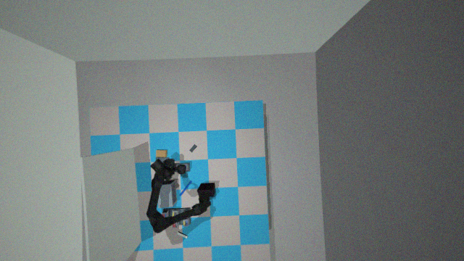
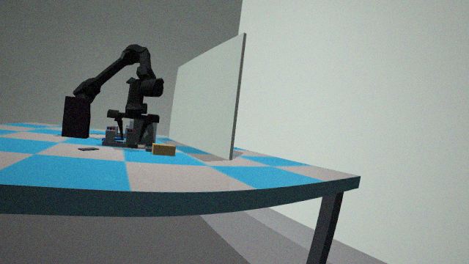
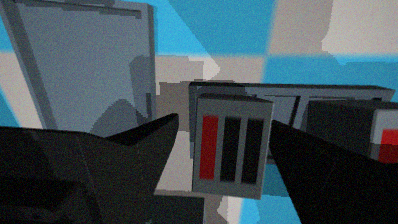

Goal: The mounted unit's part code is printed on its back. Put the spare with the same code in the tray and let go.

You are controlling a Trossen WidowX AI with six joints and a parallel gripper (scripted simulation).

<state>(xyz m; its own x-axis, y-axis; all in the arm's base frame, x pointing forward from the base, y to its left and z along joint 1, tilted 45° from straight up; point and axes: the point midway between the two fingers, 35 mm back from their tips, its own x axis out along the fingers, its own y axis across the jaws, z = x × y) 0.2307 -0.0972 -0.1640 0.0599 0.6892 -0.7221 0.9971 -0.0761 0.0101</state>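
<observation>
My gripper point(image 2: 131, 140) point(image 3: 221, 122) is open, pointing down, with its fingers on either side of a grey spare point(image 3: 232, 187) that has one red and two black bars on top. A gap shows between the left finger and the spare; the right fingertip is very near or against its side. The spare stands in a grey rack point(image 3: 345, 93) point(image 2: 119, 145). A second spare point(image 3: 386, 122) point(image 2: 111, 135) with a red bar stands farther right, partly behind the right finger. The grey tray point(image 3: 85, 65) lies left of the rack and holds nothing visible. No printed code is readable.
A yellow block point(image 1: 162, 153) point(image 2: 163, 149) lies beside the tray. A blue rod point(image 1: 185, 188) and a small dark flat piece point(image 1: 193, 148) point(image 2: 88, 149) lie near the rack. A large upright panel point(image 2: 207, 99) stands beside the arm. Several coloured items point(image 1: 185, 218) stand under the forearm.
</observation>
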